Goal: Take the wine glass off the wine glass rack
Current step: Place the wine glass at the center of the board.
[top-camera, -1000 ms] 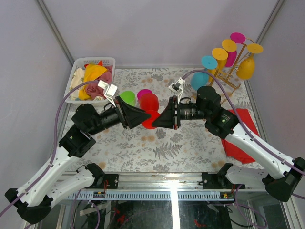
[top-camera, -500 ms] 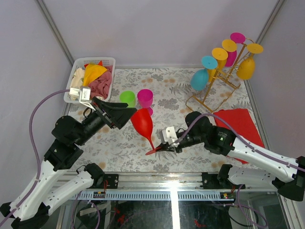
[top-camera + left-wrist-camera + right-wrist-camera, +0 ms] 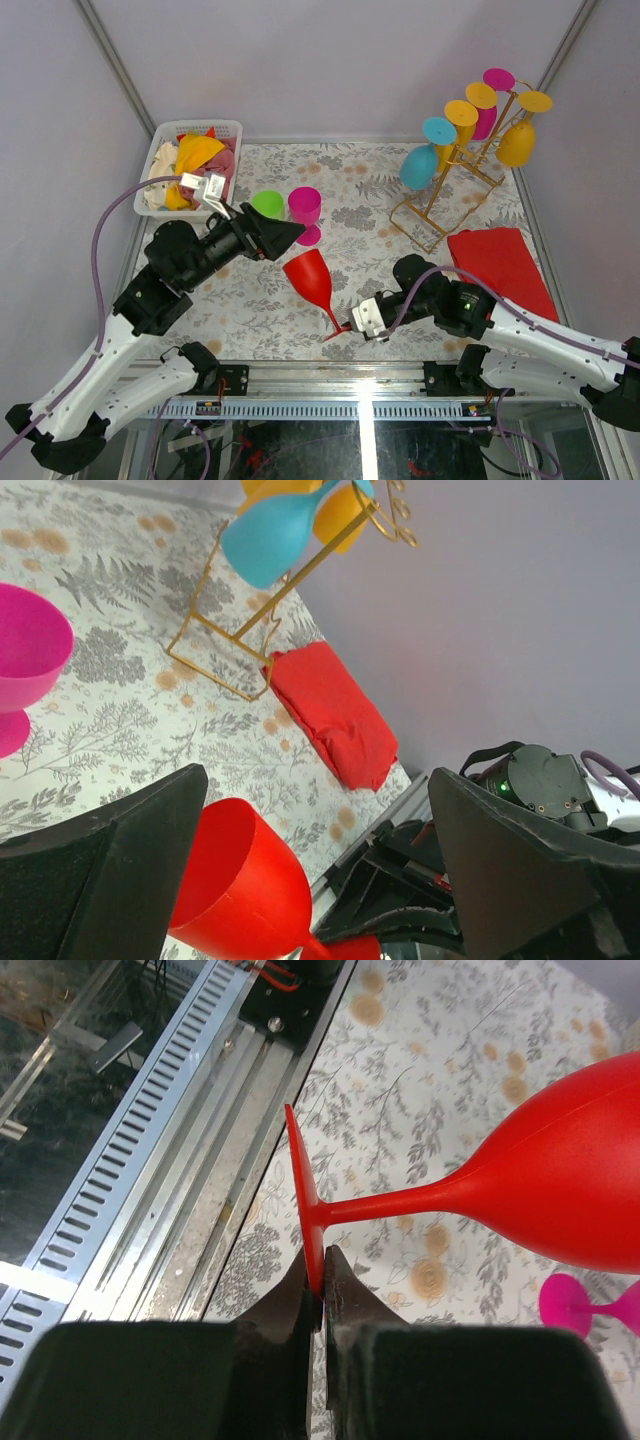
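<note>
A red wine glass is held tilted well above the table's front middle, bowl pointing away. My right gripper is shut on the edge of its foot; the pinch shows in the right wrist view. My left gripper is open and empty just behind and left of the bowl, which shows between its jaws in the left wrist view. The gold wire wine glass rack stands at the back right, holding a turquoise glass, yellow glasses and a magenta glass.
A green glass and a magenta glass stand behind the left gripper. A white slatted basket with cloths sits at the back left. A folded red cloth lies at the right. The metal rail runs along the front edge.
The right gripper carried the red glass from the middle toward the front edge. The left gripper drew back to the left, then came right again toward the bowl.
</note>
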`<state>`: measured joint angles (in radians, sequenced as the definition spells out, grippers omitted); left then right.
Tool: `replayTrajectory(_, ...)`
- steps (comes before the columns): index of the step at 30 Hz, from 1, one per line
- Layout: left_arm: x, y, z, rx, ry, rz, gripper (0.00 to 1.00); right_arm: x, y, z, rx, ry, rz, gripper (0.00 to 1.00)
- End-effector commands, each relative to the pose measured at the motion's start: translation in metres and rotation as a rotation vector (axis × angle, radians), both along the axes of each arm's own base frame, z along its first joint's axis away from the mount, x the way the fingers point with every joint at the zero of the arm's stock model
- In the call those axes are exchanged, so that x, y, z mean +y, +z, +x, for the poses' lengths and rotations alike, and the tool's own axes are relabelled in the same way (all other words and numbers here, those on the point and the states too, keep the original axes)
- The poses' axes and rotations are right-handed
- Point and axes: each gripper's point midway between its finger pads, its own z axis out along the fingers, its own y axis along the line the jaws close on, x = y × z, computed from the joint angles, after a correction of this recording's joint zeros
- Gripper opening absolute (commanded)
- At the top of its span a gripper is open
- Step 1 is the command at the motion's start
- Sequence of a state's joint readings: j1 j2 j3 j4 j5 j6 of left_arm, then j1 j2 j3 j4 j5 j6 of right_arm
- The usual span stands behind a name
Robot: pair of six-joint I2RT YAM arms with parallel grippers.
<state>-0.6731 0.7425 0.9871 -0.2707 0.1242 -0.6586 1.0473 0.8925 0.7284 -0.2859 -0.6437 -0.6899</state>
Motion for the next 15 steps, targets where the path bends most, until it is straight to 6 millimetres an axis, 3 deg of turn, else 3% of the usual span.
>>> replayTrajectory(1,-0.014,0.007,-0.012,-0.007,-0.109,0.001,0.93,0.009,0.015,0.004,-0.093,0.024,0.12,0.0)
replayTrajectory(6,-0.031,-0.012,-0.015,0.077,-0.201,0.038,0.93,0.01,0.021,0.004,-0.105,0.043,0.273,0.0)
replayTrajectory(11,-0.038,-0.021,-0.016,0.113,-0.247,0.065,0.93,-0.002,0.022,0.01,-0.064,0.035,0.364,0.0)
replayTrajectory(15,-0.047,-0.029,-0.02,0.148,-0.307,0.078,0.93,-0.008,0.024,0.003,-0.041,0.07,0.399,0.0)
